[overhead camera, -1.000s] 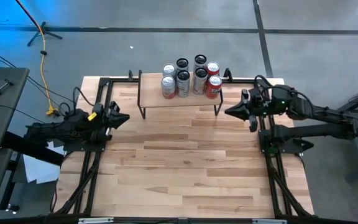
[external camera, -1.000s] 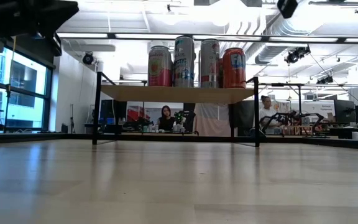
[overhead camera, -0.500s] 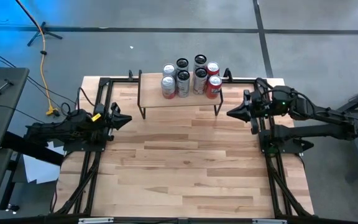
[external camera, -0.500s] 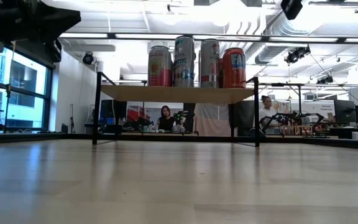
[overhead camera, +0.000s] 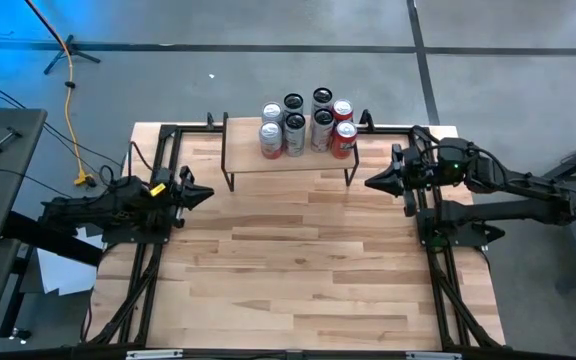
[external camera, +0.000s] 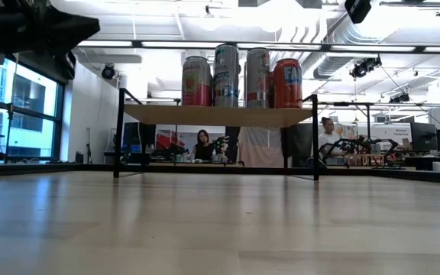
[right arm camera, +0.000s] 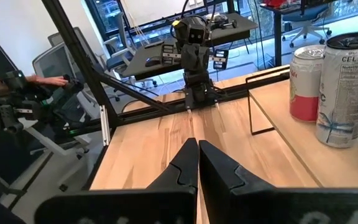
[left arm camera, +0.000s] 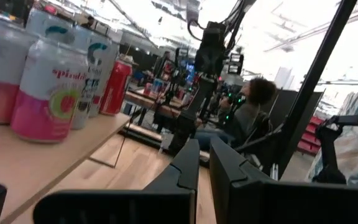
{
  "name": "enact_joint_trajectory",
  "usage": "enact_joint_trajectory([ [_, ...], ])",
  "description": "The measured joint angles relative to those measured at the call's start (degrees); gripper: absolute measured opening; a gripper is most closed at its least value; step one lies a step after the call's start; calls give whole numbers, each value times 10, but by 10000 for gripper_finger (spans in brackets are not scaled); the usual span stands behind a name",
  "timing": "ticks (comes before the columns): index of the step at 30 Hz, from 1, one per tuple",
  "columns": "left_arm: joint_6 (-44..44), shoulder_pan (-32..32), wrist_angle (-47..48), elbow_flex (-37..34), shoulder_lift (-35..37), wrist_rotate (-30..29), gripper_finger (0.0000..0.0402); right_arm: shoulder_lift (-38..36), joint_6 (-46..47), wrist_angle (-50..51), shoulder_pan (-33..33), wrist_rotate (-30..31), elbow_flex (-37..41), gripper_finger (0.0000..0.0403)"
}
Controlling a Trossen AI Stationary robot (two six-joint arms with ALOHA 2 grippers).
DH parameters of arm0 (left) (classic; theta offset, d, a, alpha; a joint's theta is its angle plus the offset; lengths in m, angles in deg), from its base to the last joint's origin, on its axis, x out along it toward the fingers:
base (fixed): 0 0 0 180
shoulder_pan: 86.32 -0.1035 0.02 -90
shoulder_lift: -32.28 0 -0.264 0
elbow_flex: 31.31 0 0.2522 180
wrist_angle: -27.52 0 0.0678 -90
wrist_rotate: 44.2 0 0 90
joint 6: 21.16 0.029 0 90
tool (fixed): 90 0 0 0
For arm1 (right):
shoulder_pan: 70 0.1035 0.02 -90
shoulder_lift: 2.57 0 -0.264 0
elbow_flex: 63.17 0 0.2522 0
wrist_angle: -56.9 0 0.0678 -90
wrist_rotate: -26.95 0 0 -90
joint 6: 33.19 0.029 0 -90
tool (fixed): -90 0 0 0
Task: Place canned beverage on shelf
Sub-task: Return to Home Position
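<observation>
The shelf [overhead camera: 288,166], a light wood plank on thin black wire legs, stands at the middle of the table's far edge. Several canned beverages [overhead camera: 308,125] stand upright on its top in a tight cluster; the low view shows the cans [external camera: 239,76] on the plank [external camera: 216,114]. My left gripper [overhead camera: 208,193] hovers shut at the table's left side, level, pointing toward the shelf, with nothing in it [left arm camera: 202,149]. My right gripper [overhead camera: 368,183] hovers shut and empty to the right of the shelf, pointing left [right arm camera: 197,146].
Black frame rails [overhead camera: 158,160] run along the table's left and right sides and behind the shelf. Bare wooden tabletop [overhead camera: 298,270] stretches from the shelf to the near edge. People sit at desks [external camera: 203,143] in the room beyond the table.
My left gripper has sunk a little. My right gripper has rolled slightly and tipped a bit at the wrist without travelling. Both stay shut and empty. The cans and shelf have not moved.
</observation>
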Motion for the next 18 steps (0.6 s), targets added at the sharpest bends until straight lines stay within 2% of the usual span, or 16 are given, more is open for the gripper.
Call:
enact_joint_trajectory([
  [3,0,0,28,-3,0,0,0,0,-8,0,0,0,0,0],
  [7,1,0,47,-45,0,-1,0,0,-12,0,-4,0,0,0],
  [11,0,0,50,-45,1,23,0,0,-10,0,-4,-1,0,0],
  [18,0,-1,58,-45,0,28,0,0,-18,20,-4,-16,0,0],
])
